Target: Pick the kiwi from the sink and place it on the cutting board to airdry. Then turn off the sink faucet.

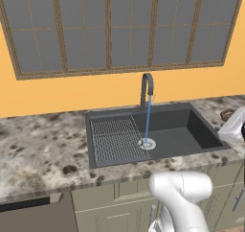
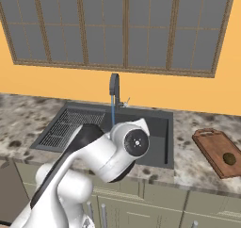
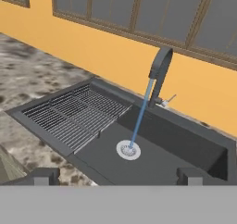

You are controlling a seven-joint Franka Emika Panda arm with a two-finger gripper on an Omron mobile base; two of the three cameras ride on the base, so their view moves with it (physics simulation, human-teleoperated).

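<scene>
1. Left base view: You see the sink [image 1: 191, 130] set into the speckled tabletop [image 1: 38, 145], near its rear edge under the window [image 1: 119, 29]. The wire grid rack [image 1: 115, 139] fills the basin's left part. The sink faucet [image 1: 146, 89] stands at the basin's rear rim, and a blue water stream [image 1: 148, 118] falls from its spout onto the round drain [image 1: 147, 143]. Part of a brown board edge shows at the tabletop's right end; it is too cut off to identify further.

2. Right base view: You see the cutting board [image 2: 214, 149] lying on the tabletop to the right of the sink, well apart from the basin rim and near the tabletop's front edge. The kiwi [image 2: 229, 158] rests on the board, toward its front right corner. The faucet stands at the rear rim with water running. The arm's white elbow covers the middle of the basin.

3. Hand view: You look down into the sink from its front. The pincer [image 3: 118, 176] is released; its two dark finger tips [image 3: 44, 176] stand wide apart at the bottom, one before the rack's front corner, the other before the basin's right part. Nothing lies between them. A small silver handle [image 3: 167, 101] projects from the faucet base, at the rear rim.
</scene>
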